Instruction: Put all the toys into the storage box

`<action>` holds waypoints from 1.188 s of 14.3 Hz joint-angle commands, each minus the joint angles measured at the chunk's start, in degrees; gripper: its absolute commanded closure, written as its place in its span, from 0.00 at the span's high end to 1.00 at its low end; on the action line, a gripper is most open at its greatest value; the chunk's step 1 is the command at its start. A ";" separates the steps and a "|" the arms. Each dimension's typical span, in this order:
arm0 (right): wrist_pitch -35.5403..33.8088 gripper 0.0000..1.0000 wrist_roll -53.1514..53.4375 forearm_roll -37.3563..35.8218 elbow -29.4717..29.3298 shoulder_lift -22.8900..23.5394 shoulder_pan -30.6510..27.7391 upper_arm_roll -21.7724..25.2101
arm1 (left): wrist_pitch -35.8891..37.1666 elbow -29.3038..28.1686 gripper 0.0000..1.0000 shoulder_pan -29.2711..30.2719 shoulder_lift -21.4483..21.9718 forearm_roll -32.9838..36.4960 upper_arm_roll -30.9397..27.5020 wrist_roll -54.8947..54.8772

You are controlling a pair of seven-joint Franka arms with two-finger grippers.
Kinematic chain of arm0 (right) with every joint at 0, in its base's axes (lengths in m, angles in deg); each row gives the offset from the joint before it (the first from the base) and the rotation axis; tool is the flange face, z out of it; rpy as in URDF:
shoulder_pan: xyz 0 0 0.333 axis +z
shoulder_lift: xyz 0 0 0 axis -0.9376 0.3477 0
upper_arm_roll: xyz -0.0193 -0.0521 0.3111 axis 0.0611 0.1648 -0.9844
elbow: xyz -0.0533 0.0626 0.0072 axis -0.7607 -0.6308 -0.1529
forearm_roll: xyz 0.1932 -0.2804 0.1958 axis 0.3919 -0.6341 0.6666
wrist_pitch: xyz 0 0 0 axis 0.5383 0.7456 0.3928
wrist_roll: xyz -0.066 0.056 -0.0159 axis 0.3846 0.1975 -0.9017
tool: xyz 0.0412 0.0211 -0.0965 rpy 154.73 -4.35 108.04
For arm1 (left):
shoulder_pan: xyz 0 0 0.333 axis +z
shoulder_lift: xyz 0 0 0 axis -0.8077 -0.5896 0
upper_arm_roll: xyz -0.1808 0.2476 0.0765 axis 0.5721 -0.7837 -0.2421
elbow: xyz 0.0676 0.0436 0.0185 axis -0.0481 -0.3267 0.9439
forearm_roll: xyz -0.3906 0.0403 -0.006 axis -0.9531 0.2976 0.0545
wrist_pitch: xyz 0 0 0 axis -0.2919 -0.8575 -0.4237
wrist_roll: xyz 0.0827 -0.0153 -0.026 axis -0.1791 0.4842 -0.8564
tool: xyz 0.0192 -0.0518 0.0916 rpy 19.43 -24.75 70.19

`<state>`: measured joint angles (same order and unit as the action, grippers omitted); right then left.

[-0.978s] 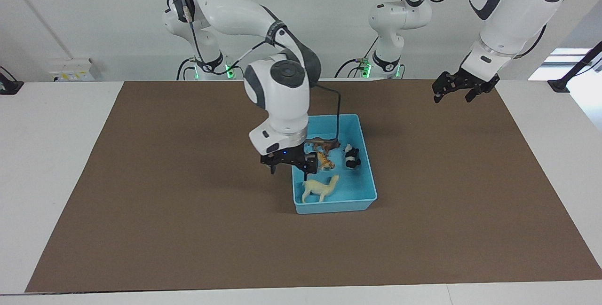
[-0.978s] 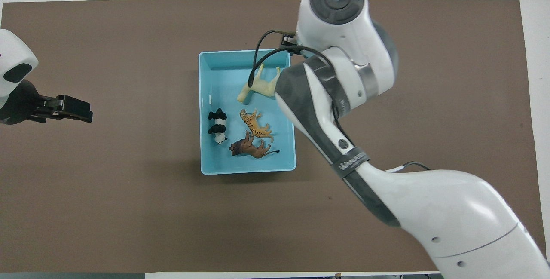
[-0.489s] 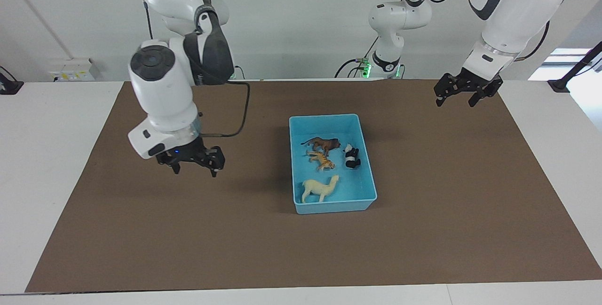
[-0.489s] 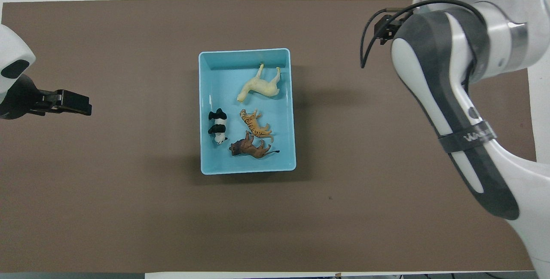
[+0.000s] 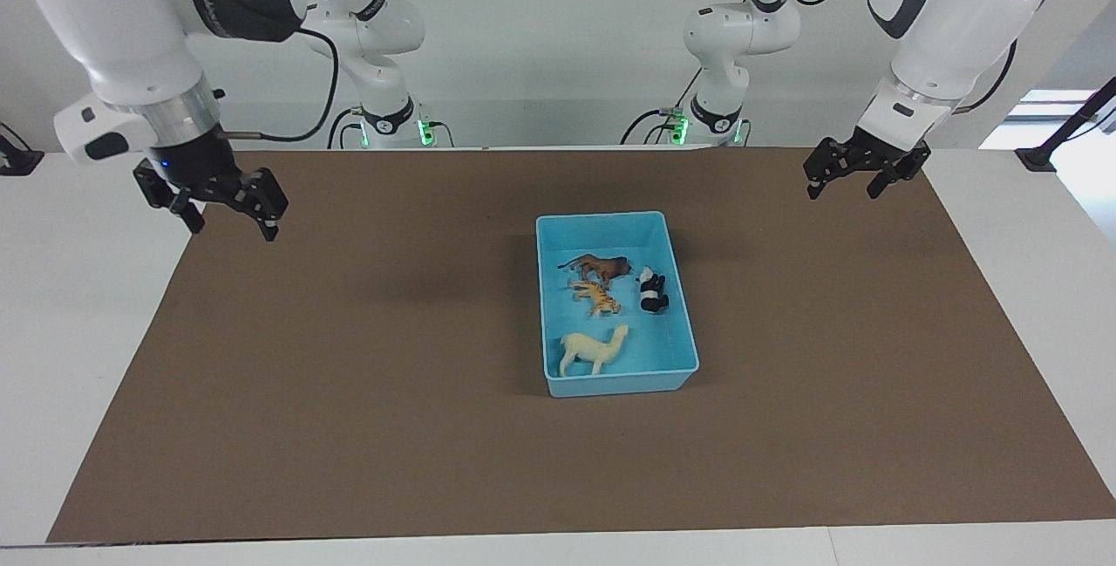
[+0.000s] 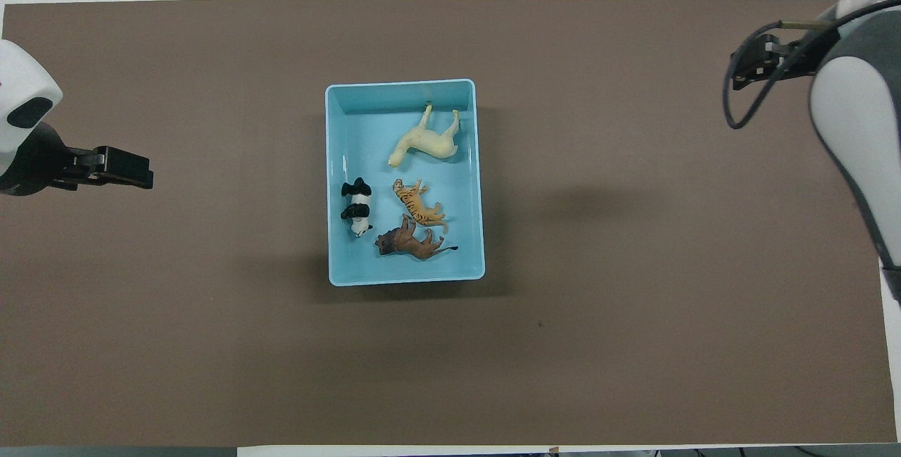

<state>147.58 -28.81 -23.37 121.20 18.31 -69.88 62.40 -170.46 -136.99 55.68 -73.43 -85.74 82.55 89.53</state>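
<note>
Well, facing view: lion (image 5: 597, 268), tiger (image 5: 596, 296), panda (image 5: 650, 289) and cream horse (image 5: 594, 350) lie inside the storage box (image 5: 680, 374); right pincer (image 5: 228, 215) and left pincer (image 5: 856, 179) hang wide, empty, above table corners. Overhead: same box (image 6: 406, 277) contents; little left to spoil unless an arm swings in and bumps it.

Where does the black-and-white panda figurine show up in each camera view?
Facing view: the black-and-white plastic panda figurine lies in the light blue rectangular plastic storage box, right of its middle.
Overhead view: the panda lies in the box, by its left wall.
Shared landmark: the orange striped tiger figurine lies right beside it in both views.
</note>
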 commanded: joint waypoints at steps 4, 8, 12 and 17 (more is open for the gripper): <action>12.73 1.00 -3.77 1.82 22.74 -10.37 -3.64 -0.77 | -0.66 -1.84 1.00 -0.32 1.74 0.75 -0.14 0.81; 9.16 1.00 -4.13 3.65 21.81 -9.51 -3.91 -0.77 | -0.66 -1.84 1.00 -0.23 1.74 0.75 -0.22 0.90; 4.67 1.00 -4.21 4.63 17.76 -6.96 -4.00 -0.77 | -0.66 -1.84 1.00 -0.23 1.74 0.75 -0.22 0.81; -0.43 1.00 -5.26 4.72 13.89 -5.64 -4.70 -0.77 | -0.66 -1.84 1.00 -0.23 1.74 0.75 -0.22 0.81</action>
<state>148.92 -31.46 -20.05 138.18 10.89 -72.79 62.39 -170.46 -136.99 55.68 -73.42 -85.74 82.55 89.62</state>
